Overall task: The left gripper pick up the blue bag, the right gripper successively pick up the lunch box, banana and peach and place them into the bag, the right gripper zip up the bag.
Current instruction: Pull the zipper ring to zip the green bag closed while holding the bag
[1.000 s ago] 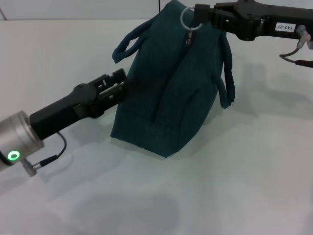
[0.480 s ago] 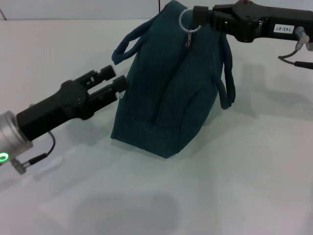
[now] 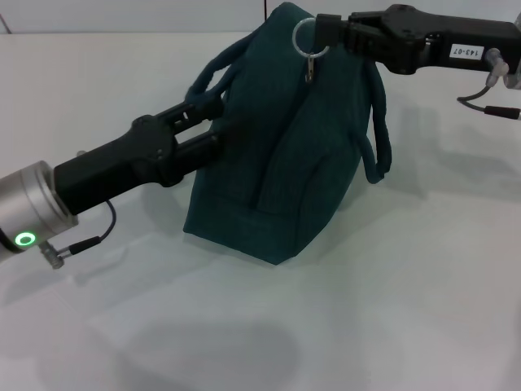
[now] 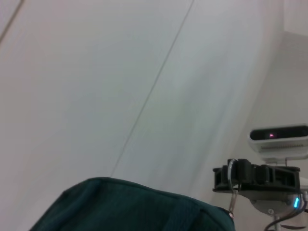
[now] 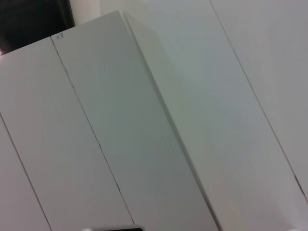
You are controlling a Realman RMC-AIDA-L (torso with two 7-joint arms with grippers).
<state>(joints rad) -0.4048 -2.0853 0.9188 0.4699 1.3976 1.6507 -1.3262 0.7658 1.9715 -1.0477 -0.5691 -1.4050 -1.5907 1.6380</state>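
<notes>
Directly beyond the left gripper (image 3: 210, 126), touching its fingertips: blue bag (image 3: 285, 155), dark teal fabric, standing upright on the white table (image 3: 391, 309), zipped along its top seam. Left gripper: black, two fingers parted with a gap between them, the tips pressed against or around the bag's near side by the near carry handle (image 3: 207, 77); whether they actually grip fabric cannot be told. At the tip of the right gripper (image 3: 324, 32), at the bag's top: metal ring (image 3: 308, 37) of the zip pull, with a small tab hanging below it. Right gripper: black, fingers closed together on the ring's edge, arm reaching in from the far side. Below the right gripper: second carry handle (image 3: 381, 122), drooping down the bag's side. Left wrist view: bag top (image 4: 134, 207), right gripper (image 4: 233, 175) with ring at its tip.
</notes>
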